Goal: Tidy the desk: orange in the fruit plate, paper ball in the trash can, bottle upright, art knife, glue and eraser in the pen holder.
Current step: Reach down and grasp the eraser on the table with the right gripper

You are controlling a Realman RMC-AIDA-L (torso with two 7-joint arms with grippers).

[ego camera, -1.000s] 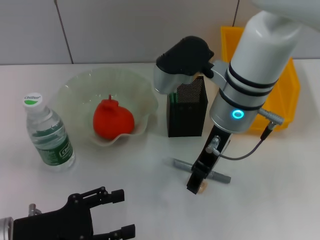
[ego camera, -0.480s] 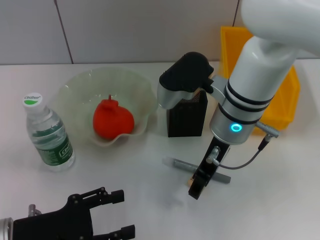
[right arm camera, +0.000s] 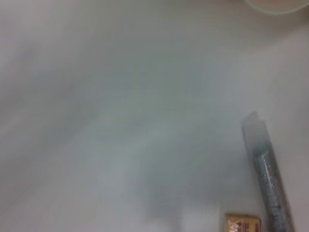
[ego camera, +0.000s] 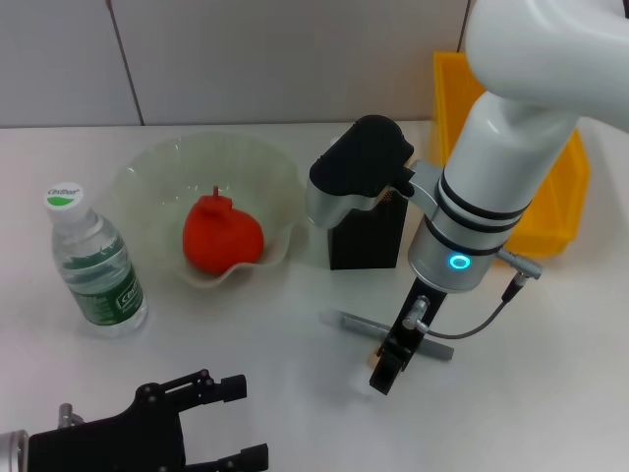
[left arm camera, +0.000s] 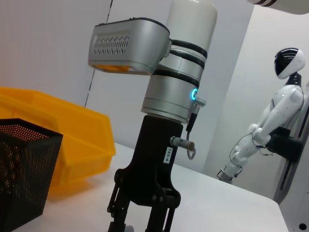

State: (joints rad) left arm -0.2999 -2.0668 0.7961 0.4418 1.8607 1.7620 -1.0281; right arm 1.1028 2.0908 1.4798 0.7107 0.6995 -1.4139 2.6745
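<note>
Eraser (right arm camera: 242, 224), tiny beige block, lies beside grey glue (right arm camera: 268, 179); right pincer (ego camera: 385, 372) state unclear.

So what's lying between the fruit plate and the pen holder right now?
Nothing: in the head view the strip of table between the fruit plate and the pen holder is bare. The glue lies nearer, under the right hand.

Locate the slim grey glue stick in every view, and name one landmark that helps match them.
Head view: the slim grey pen-shaped glue stick lies on the table in front of the black mesh pen holder, partly hidden by the right hand.
Left wrist view: not visible.
Right wrist view: near the edge, beside the tiny beige eraser.
Shared landmark: the eraser.
</note>
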